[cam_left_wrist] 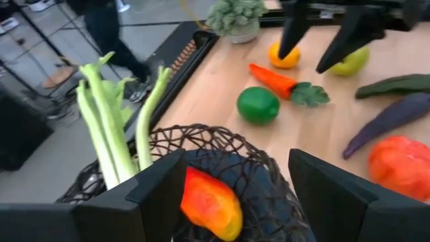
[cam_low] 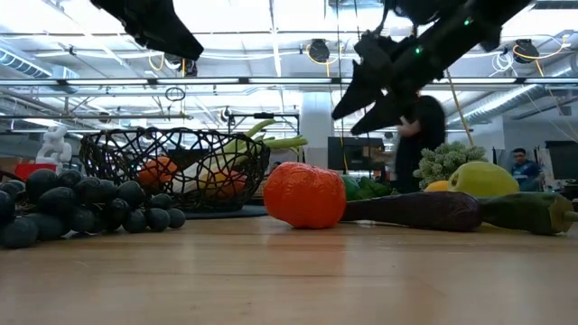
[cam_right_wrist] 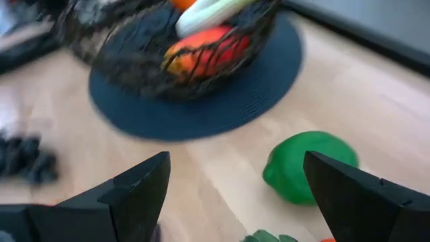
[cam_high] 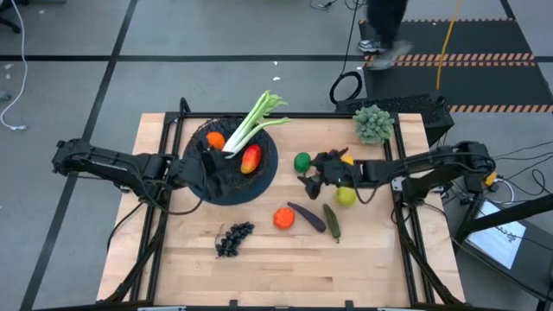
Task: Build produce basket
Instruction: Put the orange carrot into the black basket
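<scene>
The round black wire-mesh basket (cam_high: 233,160) sits far-left on the table, holding a red-yellow mango (cam_high: 251,158), an orange (cam_high: 215,139) and a pale-green leafy stalk (cam_high: 255,121). Left gripper (cam_high: 210,171) hangs over it, fingers spread, empty — right gripper (cam_high: 313,175) spread near the green apple (cam_high: 301,161).

overhead, table-level, two wrists (shared basket (cam_high: 232,160))

Under the right gripper (cam_high: 313,175) in the high view, the carrot (cam_left_wrist: 277,81) is covered almost whole. The left gripper (cam_high: 210,170) masks the basket (cam_high: 263,173) floor beneath it. Behind the table a blurred person (cam_low: 423,126) is half screened by that right arm.
</scene>
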Robot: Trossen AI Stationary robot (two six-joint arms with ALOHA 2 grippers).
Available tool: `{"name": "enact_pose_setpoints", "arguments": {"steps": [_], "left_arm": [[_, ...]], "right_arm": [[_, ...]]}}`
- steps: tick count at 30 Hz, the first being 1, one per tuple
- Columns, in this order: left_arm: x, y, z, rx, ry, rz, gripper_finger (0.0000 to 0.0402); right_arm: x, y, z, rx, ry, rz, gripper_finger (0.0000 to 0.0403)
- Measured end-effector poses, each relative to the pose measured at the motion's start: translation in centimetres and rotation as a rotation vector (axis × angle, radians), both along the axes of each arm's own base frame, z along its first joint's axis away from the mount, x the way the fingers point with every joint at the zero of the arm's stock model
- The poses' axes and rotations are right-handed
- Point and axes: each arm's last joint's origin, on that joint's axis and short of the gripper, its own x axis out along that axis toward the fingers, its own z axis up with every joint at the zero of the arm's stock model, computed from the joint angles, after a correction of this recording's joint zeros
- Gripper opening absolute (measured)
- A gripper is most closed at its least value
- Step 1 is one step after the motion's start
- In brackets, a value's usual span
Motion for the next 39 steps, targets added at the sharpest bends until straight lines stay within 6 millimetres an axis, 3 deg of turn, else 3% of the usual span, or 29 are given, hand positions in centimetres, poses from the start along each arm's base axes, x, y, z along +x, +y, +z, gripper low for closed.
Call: {"name": "enact_pose_setpoints", "arguments": {"steps": [4,9,15,22,31,39], "left_arm": [[0.0,-0.1,-0.1,-0.009,0.008,-0.027,0.0258],[0.1,-0.2,-0.2,-0.011,0.023,-0.054,0.0258],[0.1,-0.1,-0.3,-0.008,0.035,-0.056,0.0257],[-0.1,-0.1,-0.5,-0.024,0.05,-0.045,0.0257],[0.0,-0.2,-0.5,-0.058,0.04,-0.057,0.0257],[0.0,-0.3,-0.5,-0.068,0.04,-0.069,0.0257]], "right_arm": [[-0.3,-1.9,-0.4,-0.026,0.091,0.168,0.0336],[-0.9,-3.9,-0.8,-0.197,0.228,0.342,0.0336],[-1.6,-6.4,-0.9,-0.37,0.332,0.409,0.0336],[-3.1,-8.7,-1.6,-0.351,0.435,0.479,0.0336],[-3.8,-9.6,-1.8,-0.345,0.405,0.655,0.0336],[-4.0,-9.5,-2.1,-0.346,0.442,0.689,0.0336]]}}
